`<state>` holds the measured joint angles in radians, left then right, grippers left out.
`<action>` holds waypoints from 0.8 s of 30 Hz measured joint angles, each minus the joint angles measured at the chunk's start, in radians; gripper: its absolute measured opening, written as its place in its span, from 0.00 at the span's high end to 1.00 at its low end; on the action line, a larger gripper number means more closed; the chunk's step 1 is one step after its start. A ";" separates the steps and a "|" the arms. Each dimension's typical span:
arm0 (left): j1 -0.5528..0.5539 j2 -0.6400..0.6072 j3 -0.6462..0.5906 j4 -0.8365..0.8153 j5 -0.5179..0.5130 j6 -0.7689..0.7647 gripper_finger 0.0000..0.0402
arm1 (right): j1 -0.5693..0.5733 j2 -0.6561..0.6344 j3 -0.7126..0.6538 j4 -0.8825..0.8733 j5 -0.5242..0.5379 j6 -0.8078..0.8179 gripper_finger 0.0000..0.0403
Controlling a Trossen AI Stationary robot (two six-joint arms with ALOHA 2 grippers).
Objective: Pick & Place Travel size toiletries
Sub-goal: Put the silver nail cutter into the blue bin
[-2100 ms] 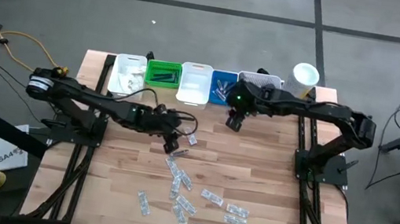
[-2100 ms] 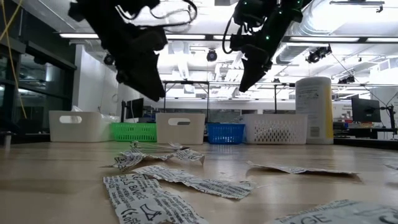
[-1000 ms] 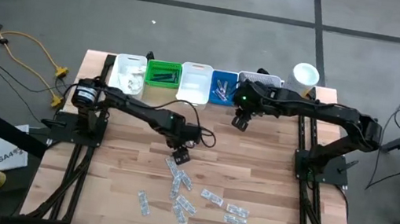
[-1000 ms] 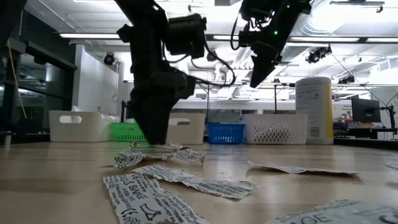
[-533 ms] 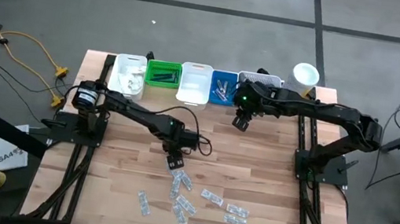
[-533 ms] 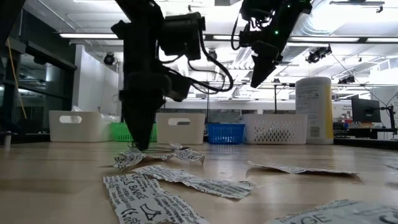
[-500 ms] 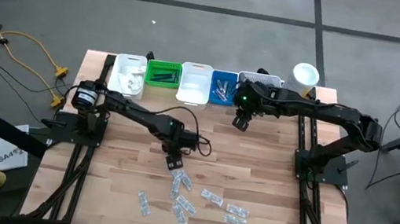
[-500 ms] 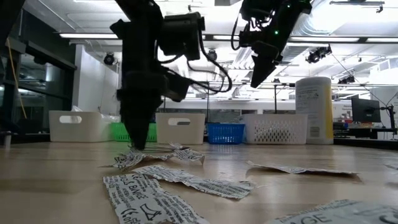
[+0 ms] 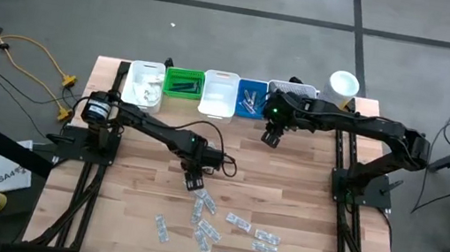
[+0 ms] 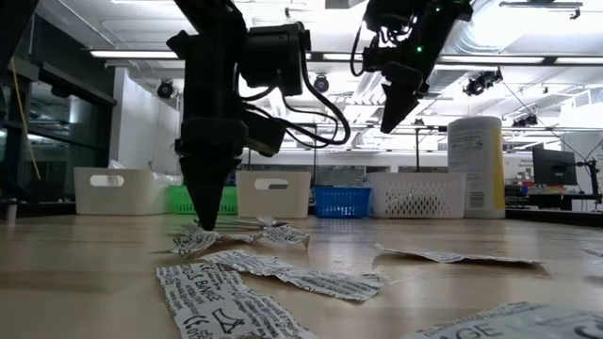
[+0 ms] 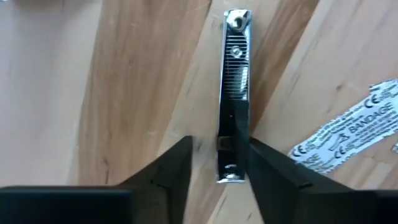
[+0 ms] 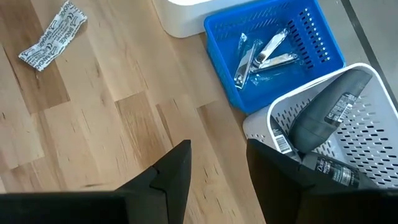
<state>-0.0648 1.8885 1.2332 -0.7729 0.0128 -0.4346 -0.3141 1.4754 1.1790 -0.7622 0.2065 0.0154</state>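
Observation:
A silvery nail clipper (image 11: 233, 93) lies flat on the wooden table among white bandage sachets (image 9: 210, 227), one of them right beside it (image 11: 348, 134). My left gripper (image 9: 192, 183) points straight down at the table's middle, its tip (image 10: 205, 224) at the tabletop. It is open, with a finger on each side of the clipper's rear end. My right gripper (image 9: 269, 139) hangs open and holds nothing, high in front of the blue bin (image 12: 273, 46), which holds nail clippers (image 12: 264, 53). My left gripper comes from above, pointing down, with its fingers across the nail clipper near its rear end. One finger (image 11: 267, 162) lies against the clipper's long side (image 11: 241, 134). The other finger (image 11: 177, 165) stands a little apart from the opposite side. The clipper rests flat on the table.
Along the far edge stand a white bin (image 9: 143, 84), a green bin (image 9: 183, 83), a second white bin (image 9: 219, 95), the blue bin (image 9: 251, 99) and a white basket (image 12: 348, 143) with dark grey containers. A white canister (image 9: 343, 84) stands at the far right.
My left gripper has turned markedly over the clipper, and its fingers have drawn closer together around it. The clipper and the sachets lie where they were. My right gripper has kept still.

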 joint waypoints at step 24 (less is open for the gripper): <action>0.077 -0.003 -0.001 0.319 -0.131 0.300 0.87 | 0.207 -0.181 -0.503 0.495 -0.034 0.086 0.63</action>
<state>0.0119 1.8858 1.2320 -0.4542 -0.1187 -0.1347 -0.1073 1.2941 0.6759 -0.2668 0.1723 0.1013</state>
